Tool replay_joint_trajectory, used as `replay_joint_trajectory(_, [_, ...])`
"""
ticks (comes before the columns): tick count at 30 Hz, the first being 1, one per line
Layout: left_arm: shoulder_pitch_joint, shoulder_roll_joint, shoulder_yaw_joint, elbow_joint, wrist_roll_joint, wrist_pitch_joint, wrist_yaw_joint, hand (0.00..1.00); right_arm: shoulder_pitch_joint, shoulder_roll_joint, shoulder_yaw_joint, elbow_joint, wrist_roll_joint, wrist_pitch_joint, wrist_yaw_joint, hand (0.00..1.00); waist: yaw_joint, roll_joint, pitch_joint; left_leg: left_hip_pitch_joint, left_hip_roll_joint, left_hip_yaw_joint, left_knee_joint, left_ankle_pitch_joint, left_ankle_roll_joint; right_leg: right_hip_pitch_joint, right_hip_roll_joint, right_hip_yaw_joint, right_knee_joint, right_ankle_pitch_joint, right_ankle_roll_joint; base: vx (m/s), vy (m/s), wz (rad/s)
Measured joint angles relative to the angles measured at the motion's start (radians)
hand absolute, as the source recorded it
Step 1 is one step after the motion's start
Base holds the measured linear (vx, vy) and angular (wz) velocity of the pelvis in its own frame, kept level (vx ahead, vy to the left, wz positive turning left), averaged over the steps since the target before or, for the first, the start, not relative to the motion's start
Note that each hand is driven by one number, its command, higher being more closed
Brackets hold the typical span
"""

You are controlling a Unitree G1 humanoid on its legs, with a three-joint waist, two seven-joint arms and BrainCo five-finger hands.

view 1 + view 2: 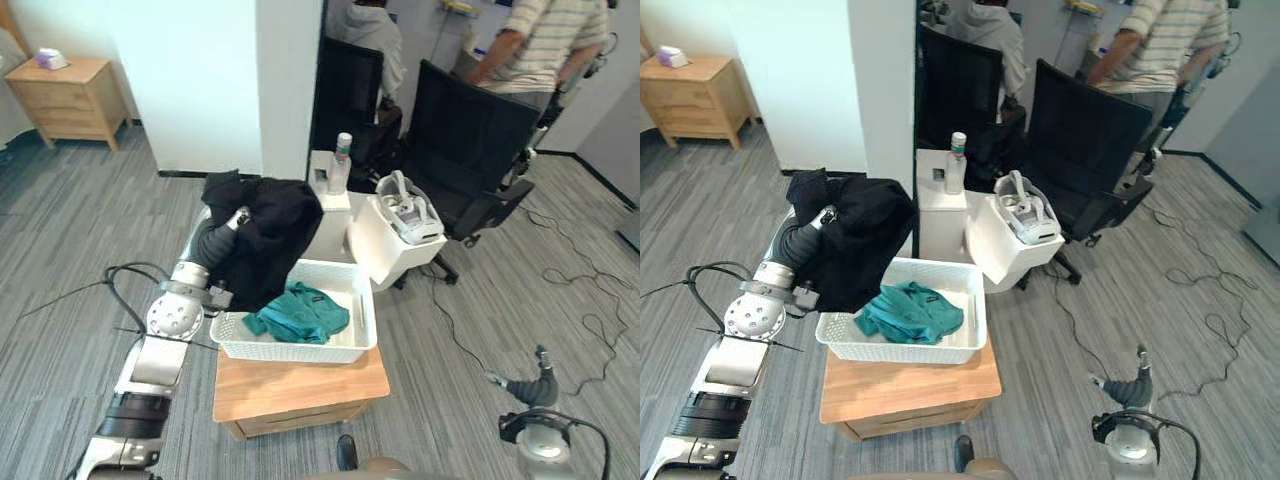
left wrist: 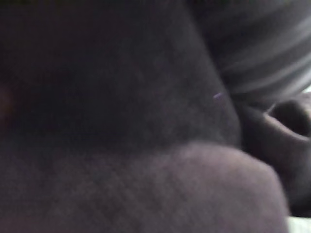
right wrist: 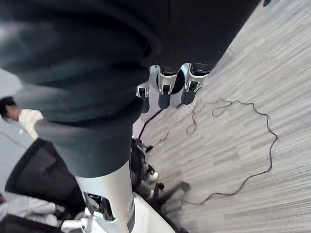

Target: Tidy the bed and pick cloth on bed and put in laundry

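Black cloth (image 1: 268,238) drapes over the left hand (image 1: 231,224), hanging just above the laundry basket (image 1: 300,352) at its left rim. The fingers hold the cloth.

Black cloth (image 1: 265,240): matt, soft, thick folds; close up in the left wrist view, a fine, slightly fuzzy weave. Teal cloth (image 1: 300,312): thin fabric, matt, creased. Basket (image 1: 290,352): white plastic, open-lattice walls, smooth rim. Tabletop (image 1: 300,385): pale wood, smooth, low sheen, faint grain. Floor (image 1: 80,220): grey carpet, rough, streaked pile. Nightstand (image 1: 72,95): light wood, matt. Office chair (image 1: 470,135): black fabric back, matt. Right hand (image 3: 190,80): fingers (image 3: 164,90) silver, smooth, metallic-looking, with dark matt tips.
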Motion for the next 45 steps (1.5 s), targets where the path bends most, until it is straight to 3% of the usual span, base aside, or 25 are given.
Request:
replay_joint_trajectory(1, [-0.021,0.009,-0.008,0.04,0.023,0.006,0.009,1.0,-0.004,-0.001,-0.014,0.0,0.019,-0.013,0.011,0.0,-0.01,0.013,0.003,-0.019,0.008,0.01,0.018,-0.011,-0.004,-0.018,0.005,0.017,-0.001,0.002,-0.008,-0.05,0.016,-0.27])
replay_joint_trajectory(3, [-0.077,0.031,-0.044,0.101,0.058,0.032,0.019,1.0,-0.008,-0.003,-0.019,0.0,0.042,-0.022,0.028,0.0,-0.013,0.013,0.011,-0.055,0.021,0.032,0.04,-0.02,-0.006,-0.057,0.011,0.043,-0.005,0.013,-0.026,-0.05,-0.006,-0.35])
replay_joint_trajectory(5, [-0.161,0.043,-0.101,0.189,0.092,0.073,0.023,1.0,-0.048,-0.008,-0.02,0.0,0.065,-0.04,0.038,0.0,-0.035,0.014,0.067,-0.104,0.024,0.04,0.081,-0.027,0.005,-0.093,0.011,0.06,-0.019,0.034,-0.054,-0.08,-0.005,-0.26])
replay_joint_trajectory(7, [-0.211,0.044,-0.13,0.24,0.104,0.093,0.028,1.0,-0.079,-0.013,-0.02,0.0,0.078,-0.058,0.036,0.0,-0.045,0.016,0.11,-0.13,0.023,0.045,0.102,-0.034,0.012,-0.116,0.008,0.072,-0.021,0.047,-0.059,-0.09,0.028,-0.17])
replay_joint_trajectory(9, [-0.292,0.041,-0.164,0.342,0.128,0.119,0.061,1.0,-0.139,-0.017,-0.02,0.004,0.104,-0.075,0.035,0.0,-0.069,0.031,0.188,-0.175,0.016,0.062,0.129,-0.044,0.025,-0.162,-0.004,0.097,-0.024,0.073,-0.033,-0.09,0.044,-0.27])
replay_joint_trajectory(10, [-0.331,0.033,-0.167,0.391,0.129,0.129,0.083,0.0,-0.171,-0.017,-0.02,0.01,0.116,-0.084,0.035,0.0,-0.086,0.036,0.226,-0.188,0.007,0.075,0.136,-0.045,0.027,-0.187,-0.01,0.114,-0.027,0.093,-0.007,-0.08,0.036,-0.31])
replay_joint_trajectory(13, [-0.399,0.006,-0.169,0.431,0.139,0.133,0.129,0.0,-0.201,-0.02,-0.017,0.01,0.118,-0.117,0.036,0.0,-0.103,0.053,0.32,-0.225,0.01,0.094,0.145,-0.053,0.029,-0.22,-0.011,0.132,-0.038,0.109,0.004,-0.06,0.006,-0.2])
replay_joint_trajectory(16, [-0.437,-0.033,-0.175,0.454,0.131,0.148,0.176,0.0,-0.2,-0.02,-0.004,0.006,0.118,-0.142,0.036,0.0,-0.115,0.064,0.36,-0.261,0.033,0.111,0.186,-0.07,0.026,-0.261,0.003,0.146,-0.038,0.116,0.012,-0.04,-0.036,-0.17])
replay_joint_trajectory(23, [-0.444,-0.105,-0.189,0.481,0.091,0.156,0.243,0.0,-0.153,-0.019,0.01,-0.073,0.143,-0.184,0.036,0.0,-0.108,0.095,0.386,-0.271,0.042,0.158,0.188,-0.07,0.025,-0.295,0.012,0.173,-0.035,0.12,0.012,-0.03,-0.039,-0.16])
replay_joint_trajectory(28, [-0.443,-0.087,-0.188,0.425,0.041,0.154,0.245,0.0,-0.084,-0.004,0.039,-0.115,0.148,-0.208,0.037,0.0,-0.081,0.097,0.388,-0.27,0.057,0.155,0.196,-0.073,0.024,-0.293,0.023,0.165,-0.021,0.119,0.013,-0.09,-0.062,0.02])
replay_joint_trajectory(32, [-0.375,-0.042,-0.158,0.284,-0.113,0.135,0.213,0.0,-0.043,0.022,0.048,-0.108,0.135,-0.205,0.038,0.0,-0.067,0.102,0.387,-0.23,0.054,0.138,0.181,-0.065,0.019,-0.24,0.021,0.146,-0.021,0.112,0.02,-0.06,-0.057,0.12])
replay_joint_trajectory(37, [-0.173,-0.077,-0.027,0.128,-0.32,0.068,0.163,0.0,0.008,0.039,0.074,0.008,0.065,-0.171,0.037,0.0,-0.063,0.138,0.32,-0.182,-0.003,0.07,0.082,-0.024,0.025,-0.177,-0.014,0.091,-0.041,0.09,0.029,-0.01,-0.025,0.42])
replay_joint_trajectory(41, [0.002,-0.135,0.057,0.113,-0.417,0.066,0.144,0.0,0.009,0.07,0.075,0.193,0.036,-0.134,0.039,0.0,-0.054,0.163,0.258,-0.118,-0.021,0.026,0.033,-0.006,0.022,-0.09,-0.021,0.038,-0.062,0.076,0.03,0.05,-0.01,0.38])
replay_joint_trajectory(42, [0.068,-0.157,0.073,0.113,-0.437,0.067,0.141,0.0,0.009,0.079,0.076,0.262,0.036,-0.128,0.039,0.0,-0.032,0.166,0.226,-0.097,-0.026,0.014,0.013,-0.001,0.02,-0.073,-0.022,0.017,-0.062,0.074,0.031,0.06,-0.007,0.31])
replay_joint_trajectory(44, [0.151,-0.186,0.088,0.114,-0.46,0.07,0.119,0.0,0.009,0.081,0.075,0.365,0.038,-0.118,0.039,0.0,-0.026,0.163,0.187,-0.071,-0.034,-0.01,-0.02,0.013,0.023,-0.039,-0.029,-0.015,-0.062,0.059,0.032,0.04,-0.005,0.45])
replay_joint_trajectory(45, [0.206,-0.202,0.093,0.118,-0.48,0.08,0.098,0.0,0.011,0.082,0.072,0.437,0.04,-0.114,0.038,0.0,-0.007,0.163,0.16,-0.055,-0.038,-0.02,-0.03,0.014,0.022,-0.019,-0.031,-0.035,-0.062,0.051,0.027,0.02,0.009,0.34])
